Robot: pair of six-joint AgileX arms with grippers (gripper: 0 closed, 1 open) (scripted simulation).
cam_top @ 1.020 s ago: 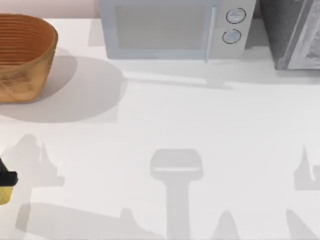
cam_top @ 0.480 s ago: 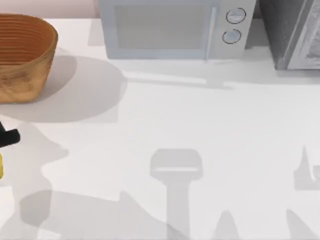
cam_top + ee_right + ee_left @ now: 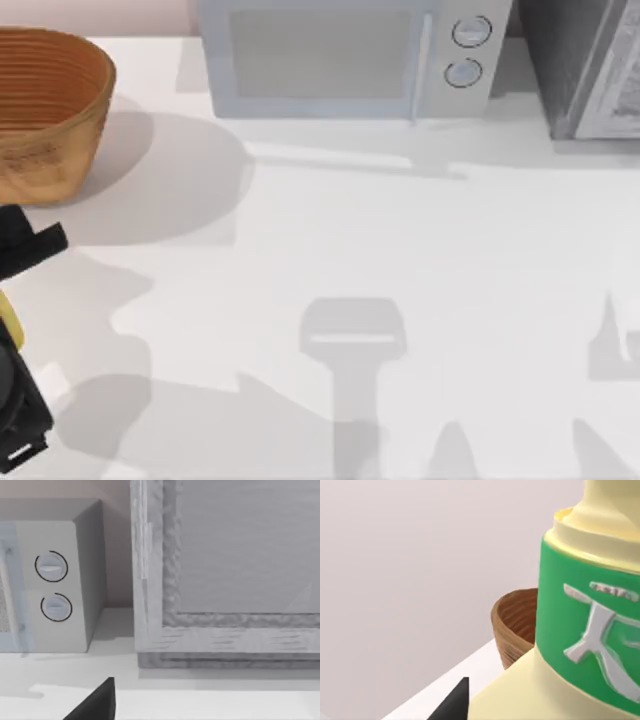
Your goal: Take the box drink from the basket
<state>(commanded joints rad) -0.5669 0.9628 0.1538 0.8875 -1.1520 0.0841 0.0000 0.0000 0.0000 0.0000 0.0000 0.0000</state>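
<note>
White desk (image 3: 400,250): left gripper (image 3: 12,300), at its left edge in front of the basket (image 3: 45,110), clamps the drink carton (image 3: 570,645), already out; right gripper's jaw state cannot be told.

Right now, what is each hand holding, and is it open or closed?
Left hand: closed on the box drink, outside the basket.
Right hand: cannot be told.

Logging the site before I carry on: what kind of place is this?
Probably a kitchen counter, in simulation: a microwave stands at the back of a white table, a wicker basket sits at its left, and a grey appliance at its right.
</note>
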